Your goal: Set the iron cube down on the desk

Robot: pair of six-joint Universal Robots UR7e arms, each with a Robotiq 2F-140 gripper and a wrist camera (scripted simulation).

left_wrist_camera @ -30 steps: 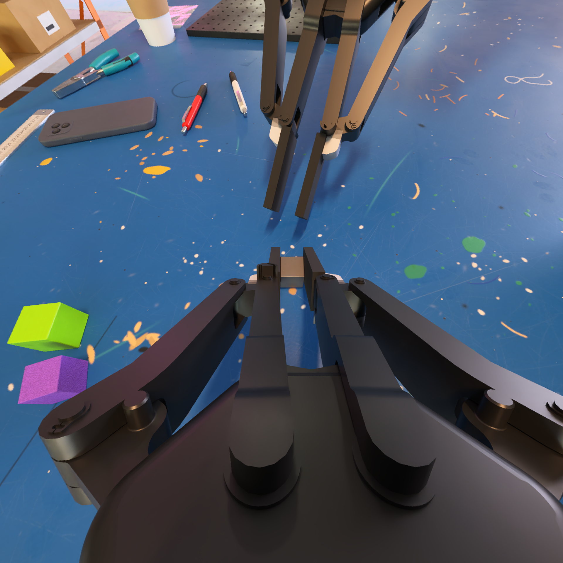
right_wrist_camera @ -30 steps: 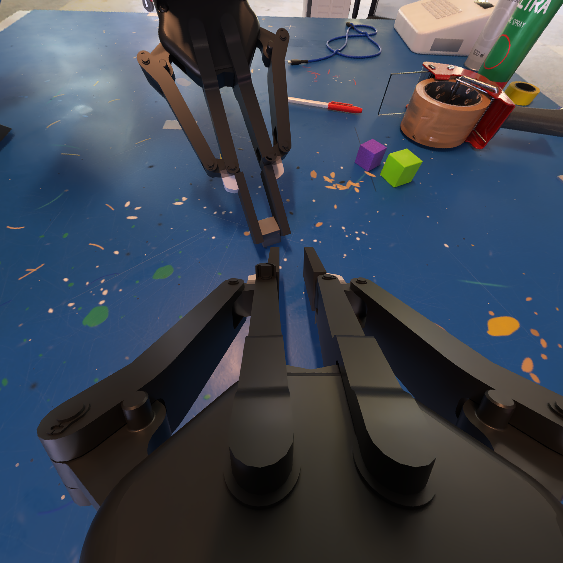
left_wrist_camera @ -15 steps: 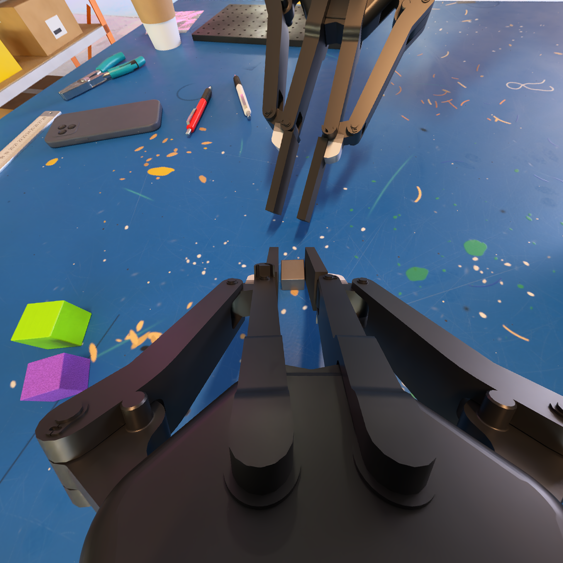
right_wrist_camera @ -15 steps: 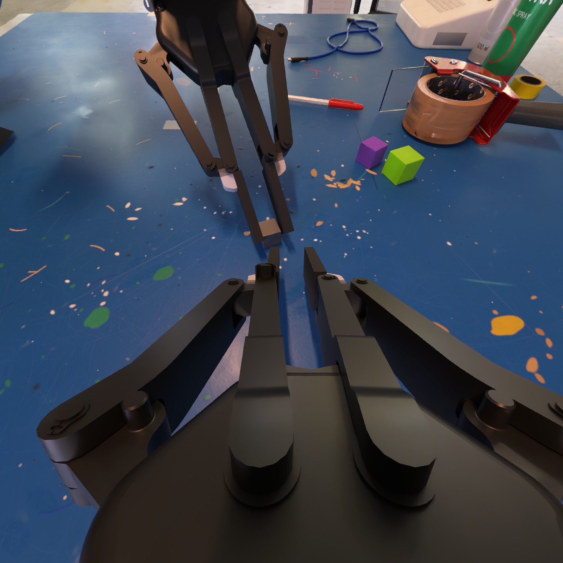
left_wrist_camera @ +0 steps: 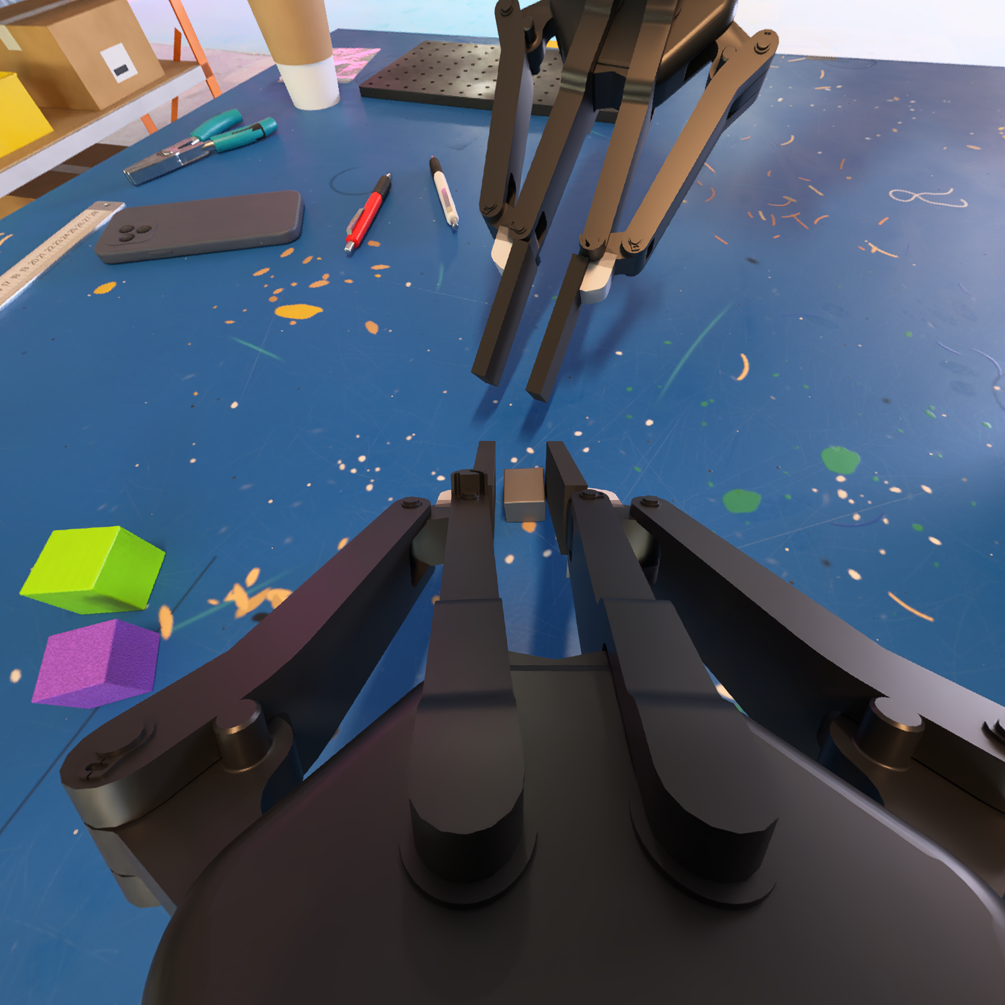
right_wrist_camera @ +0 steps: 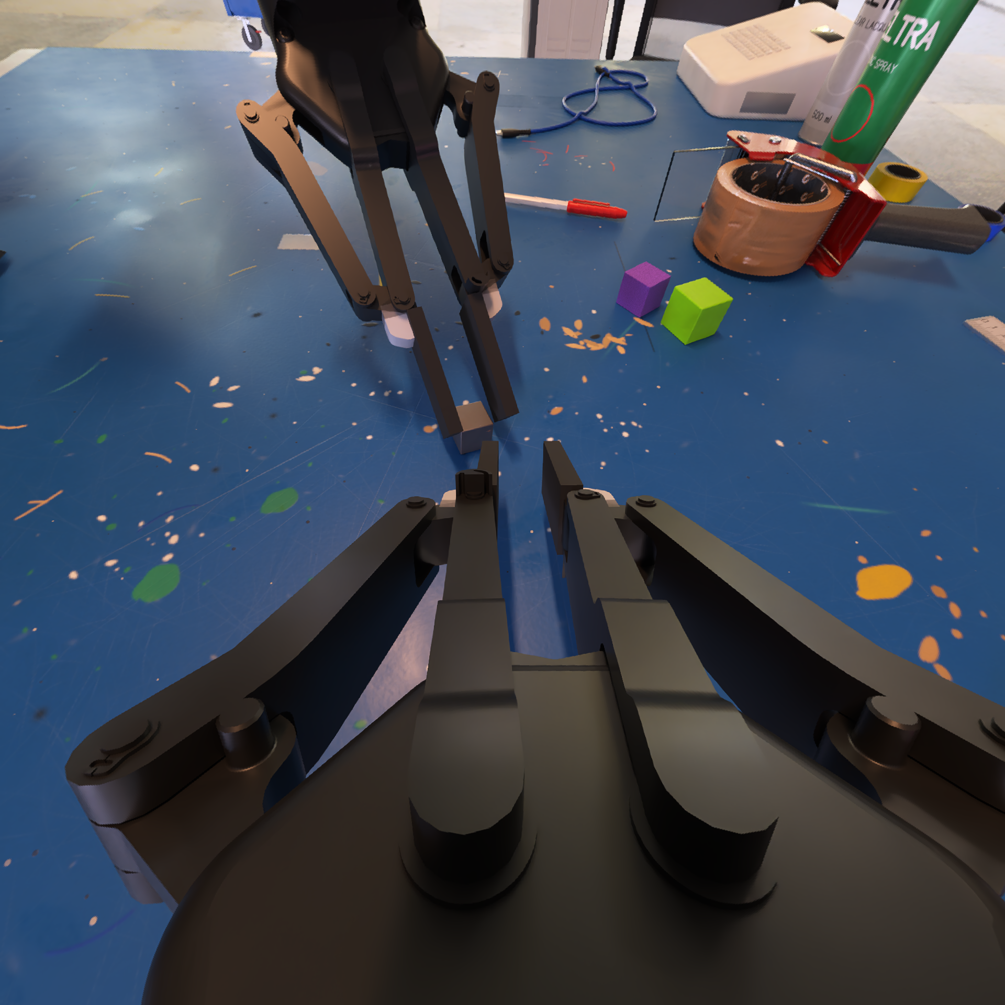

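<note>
The iron cube (left_wrist_camera: 523,492), small and grey, rests on the blue desk (left_wrist_camera: 272,435) between my left gripper's fingertips. My left gripper (left_wrist_camera: 520,451) is slightly open, with a thin gap showing between the cube and its left finger. In the right wrist view the cube (right_wrist_camera: 474,429) sits on the desk between the left gripper's (right_wrist_camera: 477,420) lowered fingers. My right gripper (right_wrist_camera: 519,451) is narrowly open and empty, hovering just short of the cube. It also shows in the left wrist view (left_wrist_camera: 511,383), beyond the cube.
A green cube (left_wrist_camera: 92,568) and a purple cube (left_wrist_camera: 98,663) lie to the left. A phone (left_wrist_camera: 201,225), two pens (left_wrist_camera: 370,212), pliers (left_wrist_camera: 201,144), a cup (left_wrist_camera: 304,60) and a perforated plate (left_wrist_camera: 429,73) lie farther off. A tape dispenser (right_wrist_camera: 777,217) and a spray can (right_wrist_camera: 903,70) stand beyond the cubes.
My left gripper's fingers have parted a little and let go of the iron cube, which now sits lower, on the desk. Both grippers have tilted slightly.
</note>
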